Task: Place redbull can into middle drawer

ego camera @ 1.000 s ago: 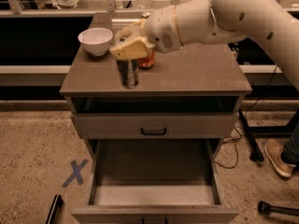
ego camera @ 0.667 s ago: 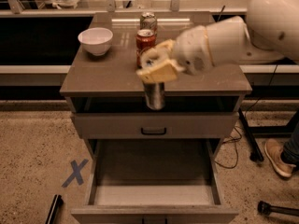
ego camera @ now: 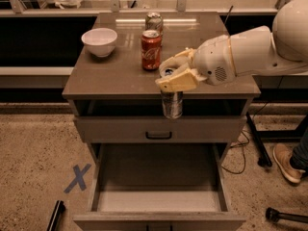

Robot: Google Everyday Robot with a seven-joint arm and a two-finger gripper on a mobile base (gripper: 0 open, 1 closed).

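Note:
The redbull can (ego camera: 172,105) is a tall slim silver can held upright in the air, in front of the cabinet's top edge and above the open middle drawer (ego camera: 156,201). My gripper (ego camera: 174,77) is shut on the redbull can's upper part, with cream fingers (ego camera: 178,82) wrapped around it. The white arm reaches in from the right. The drawer is pulled far out and shows a pale flat floor and grey side walls. The upper drawer front (ego camera: 159,129) with a black loop handle is closed, just behind the can.
On the cabinet top (ego camera: 96,76) stand a white bowl (ego camera: 99,41), a red cola can (ego camera: 151,50) and a shorter silver can (ego camera: 154,21) behind it. A blue tape X (ego camera: 77,178) marks the floor at left. A person's shoe (ego camera: 287,163) and black stand legs (ego camera: 255,138) are at right.
The gripper has carried the redbull can off the cabinet top, rightward and forward, and lower, to in front of the top edge above the open drawer.

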